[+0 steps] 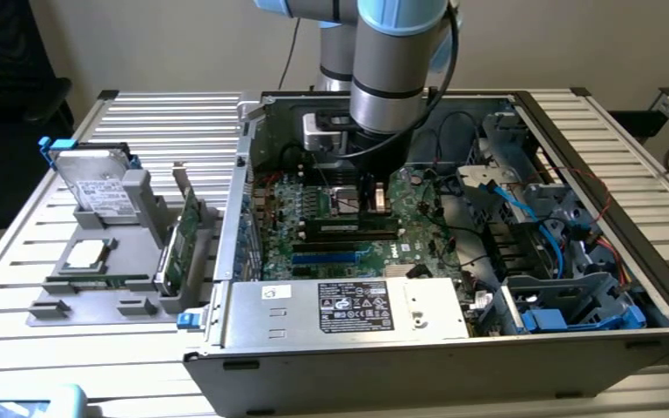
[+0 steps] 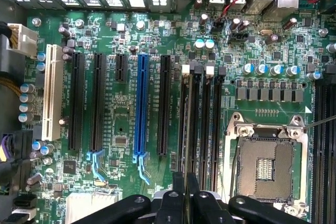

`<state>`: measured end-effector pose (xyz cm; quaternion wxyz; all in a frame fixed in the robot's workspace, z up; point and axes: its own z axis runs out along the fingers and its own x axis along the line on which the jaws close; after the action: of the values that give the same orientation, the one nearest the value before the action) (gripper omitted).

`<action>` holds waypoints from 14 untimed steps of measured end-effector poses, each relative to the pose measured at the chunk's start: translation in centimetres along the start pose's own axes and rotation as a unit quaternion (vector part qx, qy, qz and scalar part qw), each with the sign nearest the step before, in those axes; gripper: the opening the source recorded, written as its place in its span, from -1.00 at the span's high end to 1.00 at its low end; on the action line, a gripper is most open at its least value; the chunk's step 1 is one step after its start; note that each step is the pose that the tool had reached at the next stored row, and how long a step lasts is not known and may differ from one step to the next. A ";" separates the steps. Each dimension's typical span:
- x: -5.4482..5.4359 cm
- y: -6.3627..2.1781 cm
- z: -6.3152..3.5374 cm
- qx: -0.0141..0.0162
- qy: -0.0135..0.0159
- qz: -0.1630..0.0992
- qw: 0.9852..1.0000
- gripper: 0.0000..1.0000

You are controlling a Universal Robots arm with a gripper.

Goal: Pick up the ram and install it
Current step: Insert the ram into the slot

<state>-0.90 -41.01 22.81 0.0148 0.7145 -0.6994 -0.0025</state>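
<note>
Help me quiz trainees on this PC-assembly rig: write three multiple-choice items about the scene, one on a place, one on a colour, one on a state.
1. Where is the gripper relative to the computer case?
A) outside, in front of it
B) inside it, above the motherboard
C) outside, behind it

2. What colour is the long slot flanked by black slots?
A) red
B) blue
C) yellow

3. The CPU socket is:
A) empty
B) under a heatsink
C) covered by a fan

Answers:
1 B: the arm reaches down into the open case, and the wrist view looks straight onto the board.
2 B: it is plainly blue among black neighbours.
3 A: its bare contact field shows inside the metal frame.
</note>
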 end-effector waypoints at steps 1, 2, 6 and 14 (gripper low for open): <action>0.0 -0.02 0.00 0.000 0.000 0.000 1.000 0.73; 0.0 -0.04 0.00 0.000 0.000 0.000 1.000 0.73; 0.0 -0.05 0.00 0.000 0.000 -0.001 1.000 0.73; 0.0 -0.06 0.00 0.000 0.000 -0.006 1.000 0.73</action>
<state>-0.84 -41.01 22.81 0.0148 0.7187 -0.6951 -0.0024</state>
